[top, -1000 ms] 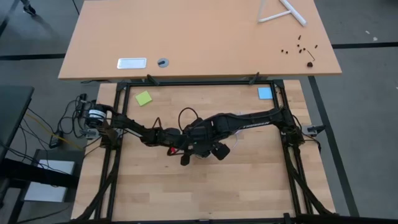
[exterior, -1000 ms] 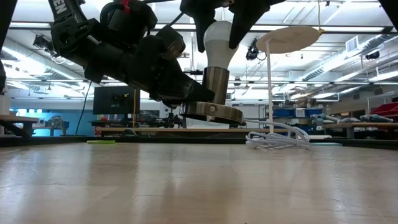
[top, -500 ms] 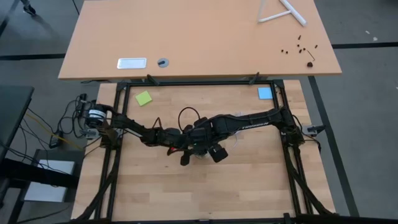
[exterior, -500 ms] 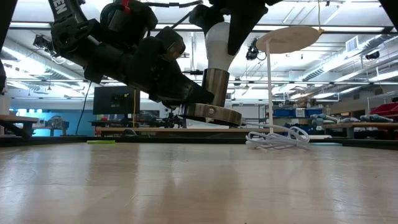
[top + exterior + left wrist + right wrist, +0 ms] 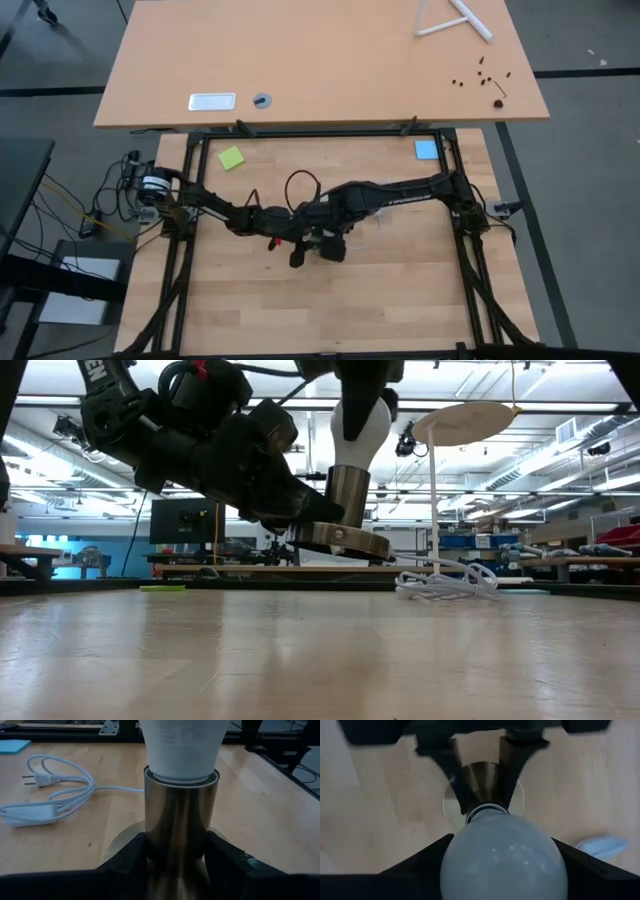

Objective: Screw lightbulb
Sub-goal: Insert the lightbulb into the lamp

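The white frosted lightbulb [image 5: 360, 435] stands upright with its narrow end in a shiny metal socket [image 5: 180, 815] that has a round disc base [image 5: 340, 542]. My left gripper [image 5: 177, 855] reaches in from the table's left and is shut on the socket. My right gripper [image 5: 502, 865] comes down from above and is shut on the lightbulb [image 5: 502, 855]. In the high view both grippers meet near the table's middle, the left [image 5: 300, 235] beside the right [image 5: 328, 243]. The socket's white cord [image 5: 55, 795] lies coiled on the table. My left gripper pinches the socket's metal cylinder low down [image 5: 150, 845], just above the disc base, one finger [image 5: 131, 860] on each side. The fingers come nearly level from the table's left. The socket stands upright, its disc base lifted clear of the table in the low view. My right gripper holds the lightbulb's wide round part [image 5: 449, 862] between its two fingers [image 5: 415, 870], one on each side. The fingers point down from above. The lightbulb stands upright below them, its narrow end [image 5: 485, 809] in the socket's mouth.
A green note [image 5: 231, 158] and a blue note [image 5: 426, 150] lie near the table's far corners. The cord's plug and switch [image 5: 30, 815] rest to the right of the socket. A second table [image 5: 320, 60] stands beyond the far edge.
My right gripper has rolled about its downward-pointing line over the lightbulb, staying in place: its fingers, earlier seen on either side of the bulb in the low view, now stand one before the other. My left gripper and the socket have kept still.
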Controlling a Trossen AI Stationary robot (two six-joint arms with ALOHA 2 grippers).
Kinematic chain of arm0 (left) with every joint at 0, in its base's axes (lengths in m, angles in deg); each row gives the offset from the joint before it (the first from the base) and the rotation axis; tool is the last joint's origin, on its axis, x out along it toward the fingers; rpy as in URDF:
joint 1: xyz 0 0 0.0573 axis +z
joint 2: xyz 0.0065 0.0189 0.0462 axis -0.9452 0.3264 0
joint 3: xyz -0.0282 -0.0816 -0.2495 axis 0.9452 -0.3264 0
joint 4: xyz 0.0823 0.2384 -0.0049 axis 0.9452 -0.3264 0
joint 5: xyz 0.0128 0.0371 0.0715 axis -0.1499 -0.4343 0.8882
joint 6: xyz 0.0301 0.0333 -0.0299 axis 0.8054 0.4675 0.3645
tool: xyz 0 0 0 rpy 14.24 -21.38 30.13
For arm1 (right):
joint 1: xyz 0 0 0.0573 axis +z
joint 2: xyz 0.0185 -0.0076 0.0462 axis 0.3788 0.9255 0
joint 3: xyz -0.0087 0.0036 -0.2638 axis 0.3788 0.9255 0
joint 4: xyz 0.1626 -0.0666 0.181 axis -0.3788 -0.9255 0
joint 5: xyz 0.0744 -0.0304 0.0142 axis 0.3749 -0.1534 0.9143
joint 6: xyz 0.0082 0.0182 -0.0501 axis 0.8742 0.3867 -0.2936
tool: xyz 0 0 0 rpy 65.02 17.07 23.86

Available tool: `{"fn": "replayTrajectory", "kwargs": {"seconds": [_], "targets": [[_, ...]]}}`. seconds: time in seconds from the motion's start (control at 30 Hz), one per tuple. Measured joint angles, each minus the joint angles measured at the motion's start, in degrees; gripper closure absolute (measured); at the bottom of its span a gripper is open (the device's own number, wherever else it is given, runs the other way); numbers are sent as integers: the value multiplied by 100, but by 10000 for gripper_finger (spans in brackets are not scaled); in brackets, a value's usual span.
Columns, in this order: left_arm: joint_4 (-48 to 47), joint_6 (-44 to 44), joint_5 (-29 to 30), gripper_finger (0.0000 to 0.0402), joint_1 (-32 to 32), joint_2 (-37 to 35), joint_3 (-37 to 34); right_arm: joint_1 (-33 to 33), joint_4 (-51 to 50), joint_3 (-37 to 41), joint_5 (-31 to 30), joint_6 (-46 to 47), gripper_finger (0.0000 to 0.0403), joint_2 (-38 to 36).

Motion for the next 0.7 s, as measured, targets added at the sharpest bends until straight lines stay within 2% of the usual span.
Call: {"fn": "replayTrajectory", "kwargs": {"seconds": [0.17,0.3,0.47,0.7], "targets": [[17,45,39,243,4,0,0,-108,29,3,405,1254,101,-1],[12,36,37,243,2,0,0,-232,118,3,875,1735,109,0],[33,7,24,243,0,-2,0,-282,130,-44,1096,1337,113,1],[28,16,79,243,0,-9,7,-276,0,-73,1094,268,76,1]]}}
